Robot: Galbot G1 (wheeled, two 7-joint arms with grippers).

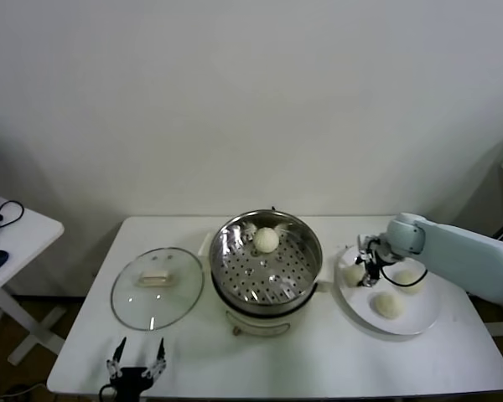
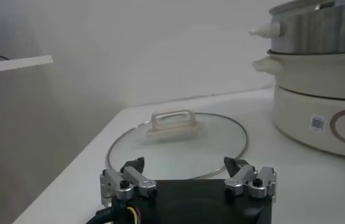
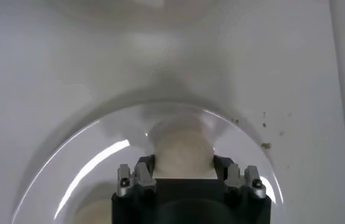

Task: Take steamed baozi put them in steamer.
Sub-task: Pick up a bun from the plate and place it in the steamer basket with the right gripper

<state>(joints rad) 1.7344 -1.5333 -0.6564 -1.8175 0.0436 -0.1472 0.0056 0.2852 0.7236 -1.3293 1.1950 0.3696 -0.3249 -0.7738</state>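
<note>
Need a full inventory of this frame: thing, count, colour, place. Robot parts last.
Steamed baozi: four, cream-white; one in the steamer, three on the plate.
Steamer: one, steel on cream base, table centre.
Plate: one, white, right of the steamer.
Glass lid: one, clear, left of the steamer.
Table: one, white.
Side table: one, white, far left.
Left end effector: open, parked at the near table edge.
Right end effector: fingers straddling the plate's leftmost baozi.

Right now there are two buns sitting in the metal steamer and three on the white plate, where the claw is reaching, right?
Not quite. The head view shows only one bun in the steamer. The rest holds: three buns are on the white plate, and the right claw is down around the one nearest the steamer.
</note>
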